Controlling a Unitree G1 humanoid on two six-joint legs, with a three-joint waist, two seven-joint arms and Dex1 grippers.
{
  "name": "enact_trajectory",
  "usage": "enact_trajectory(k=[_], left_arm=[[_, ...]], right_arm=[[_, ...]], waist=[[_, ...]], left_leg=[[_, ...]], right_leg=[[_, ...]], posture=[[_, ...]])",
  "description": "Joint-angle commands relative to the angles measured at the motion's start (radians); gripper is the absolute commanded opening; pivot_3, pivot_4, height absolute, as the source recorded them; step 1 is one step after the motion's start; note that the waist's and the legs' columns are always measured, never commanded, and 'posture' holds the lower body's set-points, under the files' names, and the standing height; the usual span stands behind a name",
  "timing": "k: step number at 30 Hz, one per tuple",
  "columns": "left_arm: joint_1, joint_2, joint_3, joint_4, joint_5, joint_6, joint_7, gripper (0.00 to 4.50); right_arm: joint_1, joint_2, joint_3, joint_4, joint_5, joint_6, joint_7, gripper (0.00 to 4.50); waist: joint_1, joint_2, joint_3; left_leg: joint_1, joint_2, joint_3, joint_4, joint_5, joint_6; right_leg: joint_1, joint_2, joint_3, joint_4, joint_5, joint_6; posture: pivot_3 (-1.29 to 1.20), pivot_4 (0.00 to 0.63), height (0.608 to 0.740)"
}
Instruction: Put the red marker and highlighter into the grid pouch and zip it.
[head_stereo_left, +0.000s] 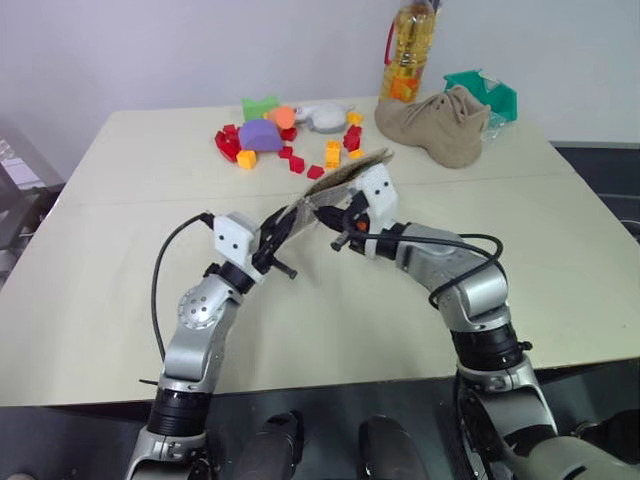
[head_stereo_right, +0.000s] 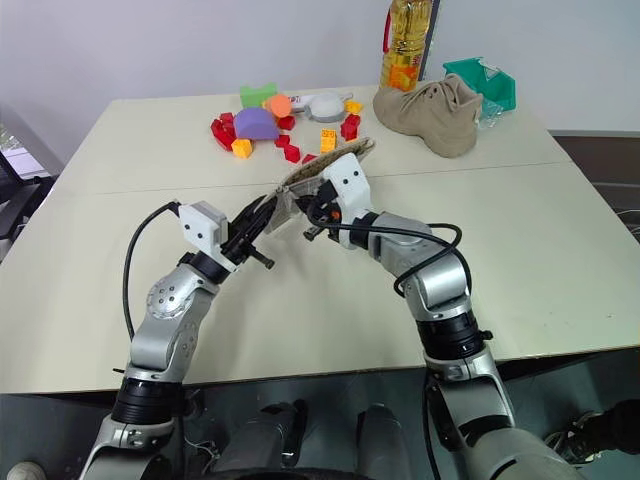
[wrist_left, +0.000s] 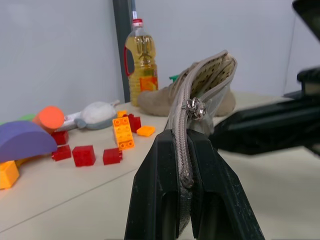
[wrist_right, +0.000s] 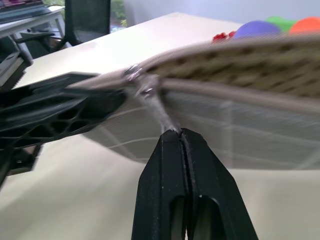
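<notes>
Right gripper (wrist_right: 181, 137) pinched on zipper pull (wrist_right: 159, 114); left gripper (wrist_left: 184, 172) clamps grid pouch (wrist_left: 207, 80) end, held above table (head_stereo_left: 120, 200). I judge risks: pull slipping, fabric bunching, pouch yanked free.

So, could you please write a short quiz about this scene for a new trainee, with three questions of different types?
1. True or false: the grid pouch is lying flat on the table.
2. What are the fingers of the right gripper shut on?
A. the orange block
B. the zipper pull
C. the oil bottle
3. Fill in: the left gripper holds the pouch by its ____ end.

Key:
1. False; both grippers hold it up above the table.
2. B, the zipper pull.
3. The zipped end; the far end gapes open.
</notes>
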Motion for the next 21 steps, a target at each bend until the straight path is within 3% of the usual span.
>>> enact_trajectory(k=[1,11,13,15,19,20,21], left_arm=[[0.010,0.038,0.018,-0.033,0.008,-0.030,-0.020,0.00],[0.079,0.161,0.040,0.001,0.024,-0.076,-0.086,0.00],[0.092,0.170,0.051,0.006,0.014,-0.048,-0.085,0.79],[0.111,0.180,0.061,-0.005,-0.011,-0.024,-0.096,1.64],[0.169,0.203,0.103,-0.023,-0.022,0.014,-0.080,3.65],[0.181,0.207,0.112,-0.026,-0.026,0.023,-0.076,4.28],[0.204,0.214,0.133,-0.026,-0.029,0.030,-0.069,4.44]], right_arm=[[-0.042,-0.057,-0.070,0.014,-0.017,-0.042,-0.016,0.03],[-0.066,-0.257,-0.192,0.173,-0.067,-0.111,-0.052,0.03],[-0.015,-0.294,-0.167,0.132,-0.039,-0.082,0.026,0.56],[0.045,-0.332,-0.143,0.082,-0.014,-0.067,0.096,1.38],[0.170,-0.392,-0.145,0.007,0.019,-0.098,0.194,3.45],[0.190,-0.399,-0.151,-0.001,0.023,-0.108,0.206,3.51],[0.223,-0.416,-0.155,-0.003,0.018,-0.129,0.222,3.51]], waist=[[0.000,0.000,0.000],[-0.005,0.000,0.000],[-0.003,0.000,0.000],[0.001,0.000,0.000],[0.002,0.000,0.000],[0.001,0.000,0.000],[0.000,0.000,0.000]], left_leg=[[0.000,0.000,0.000,0.000,0.000,0.000],[0.000,0.000,0.001,-0.001,0.000,0.000],[0.000,0.001,0.001,-0.001,0.000,0.000],[0.000,0.001,0.001,-0.001,0.000,0.000],[-0.001,0.000,0.001,-0.001,-0.001,0.001],[0.000,0.000,0.001,-0.001,-0.001,0.001],[0.000,0.001,0.001,-0.001,-0.001,0.001]], right_leg=[[0.000,0.000,0.000,0.000,0.000,0.000],[0.000,0.000,0.000,0.000,0.000,0.000],[-0.001,0.000,0.000,0.000,0.000,0.000],[0.000,0.000,0.000,-0.001,0.000,0.000],[0.000,0.000,0.000,-0.002,0.000,0.000],[0.000,0.000,0.000,-0.002,0.000,0.000],[0.000,0.000,0.000,-0.002,0.000,0.000]], posture=[[0.00,0.150,0.740],[0.00,0.150,0.740],[0.00,0.150,0.740],[0.00,0.150,0.740],[0.00,0.150,0.740],[0.00,0.150,0.740],[0.00,0.150,0.740]])
